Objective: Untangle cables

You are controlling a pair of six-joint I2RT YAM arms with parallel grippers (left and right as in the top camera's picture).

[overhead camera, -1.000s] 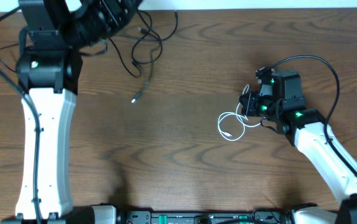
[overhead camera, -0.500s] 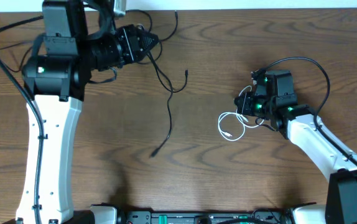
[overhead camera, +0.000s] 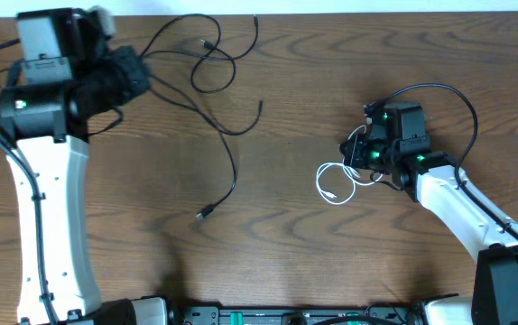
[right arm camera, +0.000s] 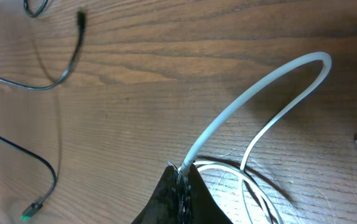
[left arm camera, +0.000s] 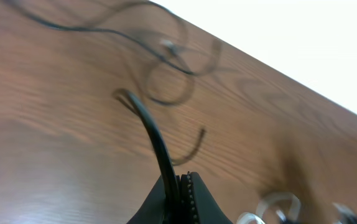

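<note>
- Black cables [overhead camera: 234,176] are seen spread over the left half of the table [overhead camera: 331,271], looped near the far edge. One long strand runs from the left gripper towards the near edge, and its plug end [overhead camera: 201,214] is pointed near and left.
- A second black end [overhead camera: 261,105] is seen lifted beside that strand, pointed towards the far edge.
- The left gripper [overhead camera: 142,77] is closed, and a black cable is pinched between its fingertips. In the left wrist view the cable is seen rising from the tips in a forward arc.
- The white cable [right arm camera: 315,59] is lain in small coils just left of the right gripper [overhead camera: 356,151], well apart from the black ones. No single long axis is shown.
- The right gripper is clamped on the white cable, which is arched up and away from the tips.
- Compared with half a second ago, the left gripper has been drawn to the left, the black loops on the table have stayed as they were, and the plug end has been shifted left. The right gripper and the white coils are unchanged.
</note>
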